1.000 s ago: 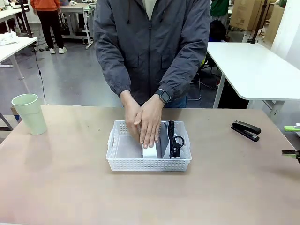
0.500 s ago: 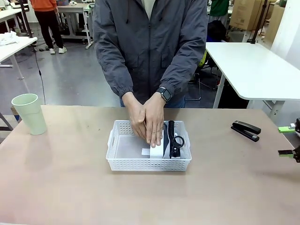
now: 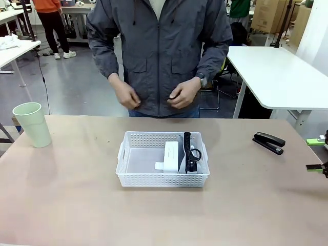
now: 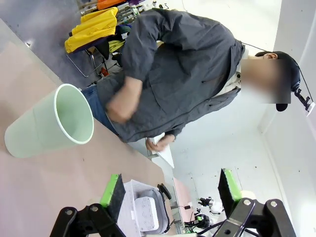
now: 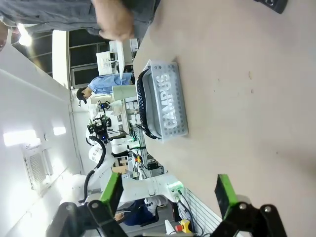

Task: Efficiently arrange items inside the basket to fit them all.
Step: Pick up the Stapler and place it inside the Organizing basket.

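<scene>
The white perforated basket (image 3: 139, 179) sits mid-table. Inside it a white rectangular box (image 3: 171, 156) stands on edge beside the grey "CAMPUS" pouch (image 3: 182, 159), whose black strap (image 3: 190, 152) lies along the right side. I cannot make out the small black block. The pale green cup (image 3: 32, 124) stands upright at the table's far left, outside the basket. My right gripper (image 3: 313, 155) hangs open at the right edge, far from the basket (image 5: 168, 101). My left gripper (image 4: 171, 190) is open above the table, with the cup (image 4: 49, 123) and the basket (image 4: 129, 195) ahead of it.
A black stapler (image 3: 268, 142) lies on the table to the right of the basket. The person stands at the far side with both hands (image 3: 182, 95) held at the waist, away from the table. Brown tabletop (image 3: 77, 205) spreads around the basket.
The person's hands, which were pressing the white box inside the basket, have lifted out and drawn back to the waist. The box stays on edge beside the pouch. My right gripper barely shifted.
</scene>
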Controlling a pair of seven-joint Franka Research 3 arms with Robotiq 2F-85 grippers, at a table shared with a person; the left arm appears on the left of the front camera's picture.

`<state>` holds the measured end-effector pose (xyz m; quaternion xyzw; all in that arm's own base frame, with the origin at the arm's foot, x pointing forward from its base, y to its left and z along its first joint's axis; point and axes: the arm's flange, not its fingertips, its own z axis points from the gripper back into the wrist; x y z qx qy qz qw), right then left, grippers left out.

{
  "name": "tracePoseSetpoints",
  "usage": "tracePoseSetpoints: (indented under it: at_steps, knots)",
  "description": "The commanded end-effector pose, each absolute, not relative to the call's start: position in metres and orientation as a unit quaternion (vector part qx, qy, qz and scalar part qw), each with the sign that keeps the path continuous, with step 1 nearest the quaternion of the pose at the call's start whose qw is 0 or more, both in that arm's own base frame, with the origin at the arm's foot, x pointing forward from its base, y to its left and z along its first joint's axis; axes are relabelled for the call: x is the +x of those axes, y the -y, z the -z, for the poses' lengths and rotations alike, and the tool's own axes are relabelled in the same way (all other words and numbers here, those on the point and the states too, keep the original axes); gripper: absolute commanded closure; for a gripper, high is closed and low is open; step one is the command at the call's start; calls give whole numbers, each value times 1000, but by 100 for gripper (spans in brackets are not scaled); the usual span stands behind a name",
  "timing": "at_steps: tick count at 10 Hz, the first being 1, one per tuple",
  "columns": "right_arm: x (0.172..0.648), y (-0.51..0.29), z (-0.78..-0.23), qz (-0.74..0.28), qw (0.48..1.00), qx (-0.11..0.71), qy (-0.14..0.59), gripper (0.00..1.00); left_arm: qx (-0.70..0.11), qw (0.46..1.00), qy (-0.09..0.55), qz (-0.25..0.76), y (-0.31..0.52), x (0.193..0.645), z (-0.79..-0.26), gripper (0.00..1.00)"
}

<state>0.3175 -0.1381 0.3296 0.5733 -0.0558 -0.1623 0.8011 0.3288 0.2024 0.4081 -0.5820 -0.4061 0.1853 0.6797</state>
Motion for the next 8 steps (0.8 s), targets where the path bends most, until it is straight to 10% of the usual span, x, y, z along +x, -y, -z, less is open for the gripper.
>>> tracePoseSetpoints:
  at_steps: [1, 8]
  knots:
    - [315, 138, -335, 167, 800, 575, 47, 0, -585, 674, 413, -179, -202, 328, -408, 0]
    - [344, 112, -357, 202, 857, 471, 51, 0, -585, 674, 413, -179, -202, 328, -408, 0]
